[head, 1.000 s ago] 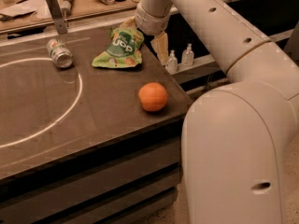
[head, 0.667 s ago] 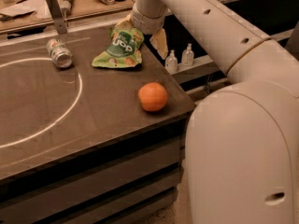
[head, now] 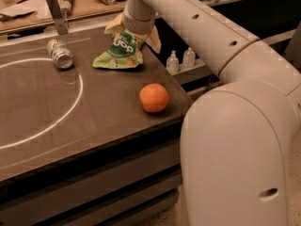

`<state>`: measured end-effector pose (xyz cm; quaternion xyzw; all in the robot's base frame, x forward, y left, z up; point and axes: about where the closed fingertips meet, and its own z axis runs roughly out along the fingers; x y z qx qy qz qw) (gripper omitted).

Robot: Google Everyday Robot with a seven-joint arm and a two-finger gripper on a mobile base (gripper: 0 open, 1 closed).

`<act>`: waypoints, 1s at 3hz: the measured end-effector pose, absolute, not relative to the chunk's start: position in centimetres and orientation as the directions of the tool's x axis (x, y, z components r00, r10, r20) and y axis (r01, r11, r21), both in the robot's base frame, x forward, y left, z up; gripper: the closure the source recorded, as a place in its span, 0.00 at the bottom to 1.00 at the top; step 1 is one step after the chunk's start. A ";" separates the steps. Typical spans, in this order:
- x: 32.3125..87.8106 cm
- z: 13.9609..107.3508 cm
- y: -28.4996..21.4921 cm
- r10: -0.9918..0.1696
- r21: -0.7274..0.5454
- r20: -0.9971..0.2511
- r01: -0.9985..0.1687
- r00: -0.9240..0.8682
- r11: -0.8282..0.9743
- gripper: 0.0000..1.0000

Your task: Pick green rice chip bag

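Note:
The green rice chip bag (head: pixel 119 50) lies on the dark table (head: pixel 94 112) near its far right edge, bright green with white lettering. My gripper (head: pixel 134 31) is directly over the bag's far end and covers its top edge. The white arm reaches in from the right. Where the gripper meets the bag is hidden by the wrist.
An orange (head: pixel 154 97) sits near the table's right front corner. A silver can (head: pixel 60 55) lies on its side at the far left, by a white circle marked on the table. Small bottles (head: pixel 181 59) stand on a lower shelf just past the right edge.
The gripper has moved left over the bag's far end. The bag's top is now covered. The orange and the can have not moved.

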<state>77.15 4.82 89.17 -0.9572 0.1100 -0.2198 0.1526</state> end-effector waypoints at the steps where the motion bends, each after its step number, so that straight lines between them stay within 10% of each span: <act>1: 79.0 88.7 7.4 -0.172 -0.339 0.411 -0.024 0.895 -0.940 0.03; 3: 80.1 86.7 10.0 -0.103 -0.297 0.390 0.019 0.915 -0.955 0.49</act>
